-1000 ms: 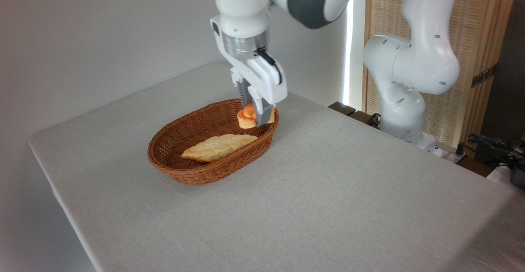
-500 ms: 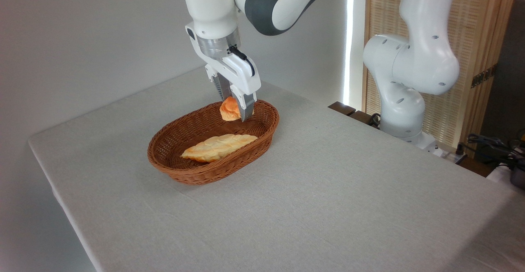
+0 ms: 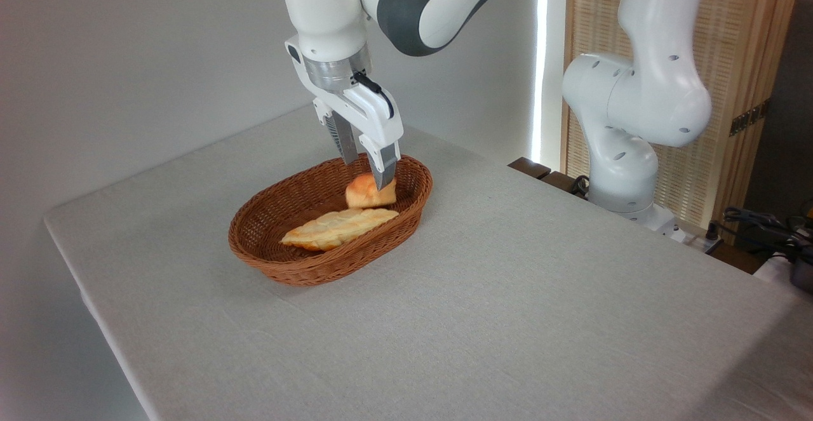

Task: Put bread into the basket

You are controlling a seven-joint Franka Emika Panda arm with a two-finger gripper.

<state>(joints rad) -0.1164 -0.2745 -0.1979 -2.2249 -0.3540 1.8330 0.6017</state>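
Orange bun (image 3: 367,192) just beneath parted gripper (image 3: 367,167)

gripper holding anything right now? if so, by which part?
Nothing is held. The gripper is open above the basket, and the bread lies inside it below the fingers, against the long loaf.

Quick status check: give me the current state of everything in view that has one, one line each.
gripper: open, fingers apart, just above the bun
bun: released, lying inside the basket at its far end, beside the loaf
basket: upright on the table, holding both breads
braided loaf: lying flat in the basket
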